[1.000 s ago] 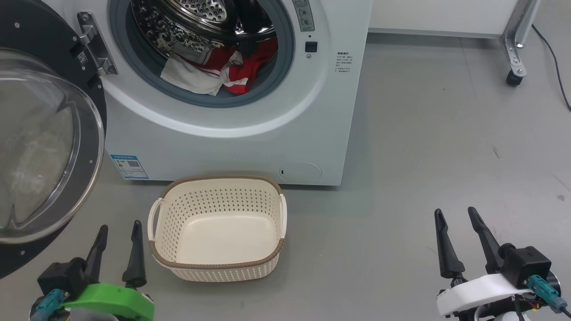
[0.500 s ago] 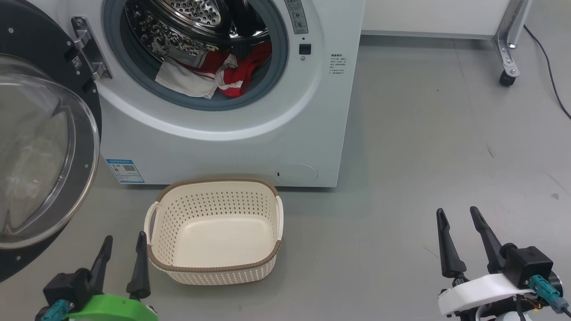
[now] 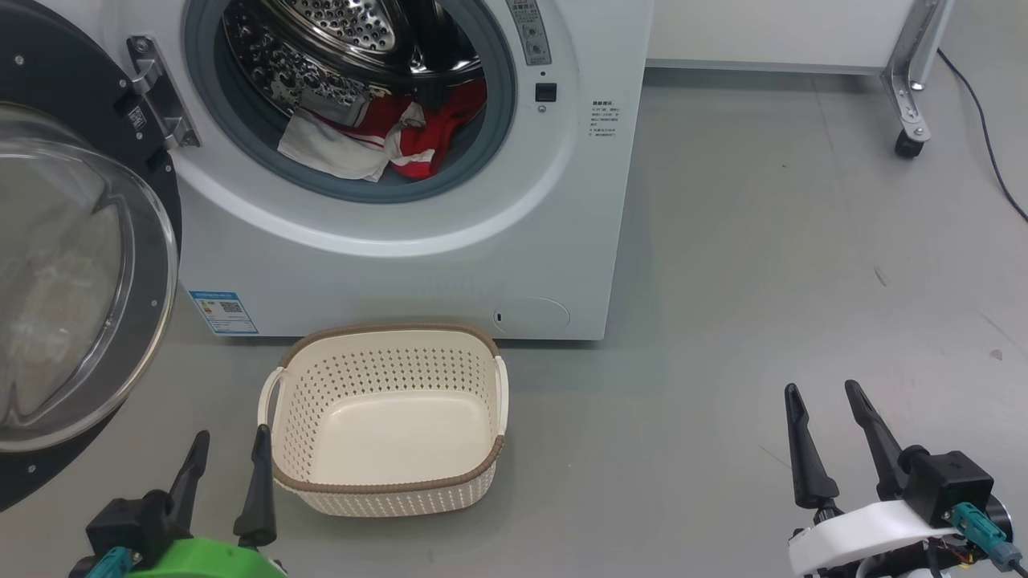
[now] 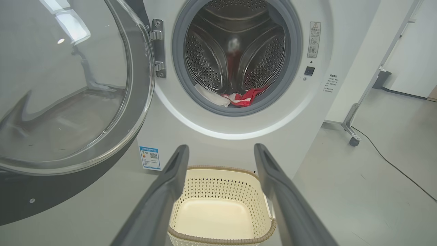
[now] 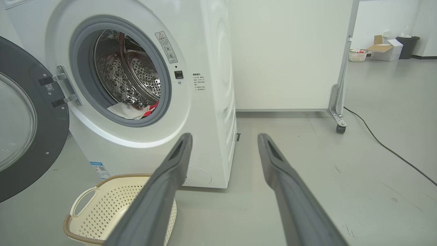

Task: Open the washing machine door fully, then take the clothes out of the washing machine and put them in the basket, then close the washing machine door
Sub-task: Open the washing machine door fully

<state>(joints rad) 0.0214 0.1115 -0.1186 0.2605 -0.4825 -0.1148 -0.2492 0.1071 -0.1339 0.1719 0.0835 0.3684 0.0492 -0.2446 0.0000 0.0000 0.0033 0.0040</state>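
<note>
The white washing machine (image 3: 418, 265) stands with its black washing machine door (image 3: 72, 265) swung wide to the left, glass bowl facing me. Red and white clothes (image 3: 377, 136) lie at the front of the steel drum, also seen as clothes (image 4: 235, 98) and clothes (image 5: 131, 111). The cream basket (image 3: 385, 486) sits on the floor before the machine, holding nothing. My left gripper (image 3: 229, 441) is open beside the basket's left handle. My right gripper (image 3: 826, 395) is open over bare floor, far right of the basket.
A white panel on a metal caster leg (image 3: 907, 120) stands at the back right, with a black cable (image 3: 984, 120) trailing on the grey floor. A blue sticker (image 3: 223, 311) marks the machine's lower left. Far back in the right wrist view are boxes and a bin (image 5: 392, 48).
The head camera has shifted, so the machine and basket sit slightly further left and lower in view. Both grippers stay open and low; the clothes have not moved.
</note>
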